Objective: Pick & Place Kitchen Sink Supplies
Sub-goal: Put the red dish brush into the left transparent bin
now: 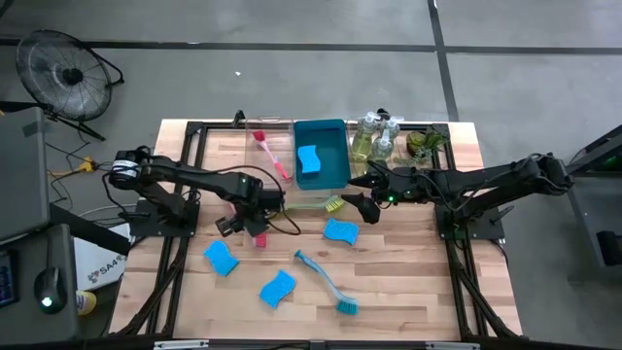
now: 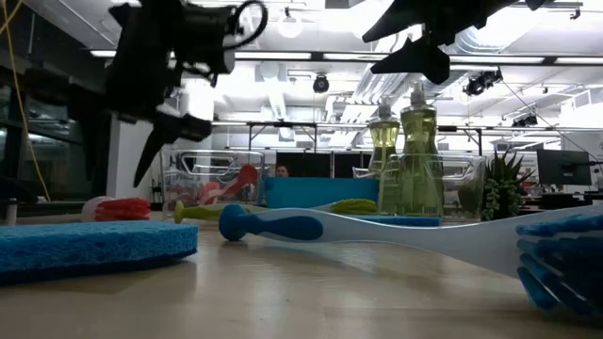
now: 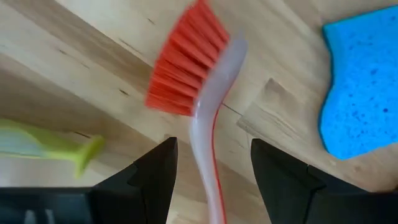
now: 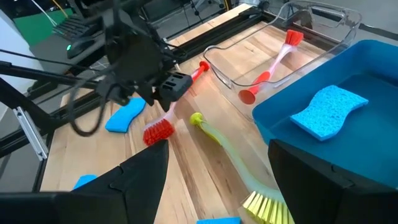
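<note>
On the worktop (image 1: 408, 282), left hand (image 3: 211, 168) half open astride red brush (image 3: 186, 81); light, stiff, slick handle, grip mid-handle; right hand (image 4: 217, 180) open, empty

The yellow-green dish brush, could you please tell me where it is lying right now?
In the high view the yellow-green dish brush lies on the table just in front of the blue bin, between the left pincer and the right pincer.
</note>
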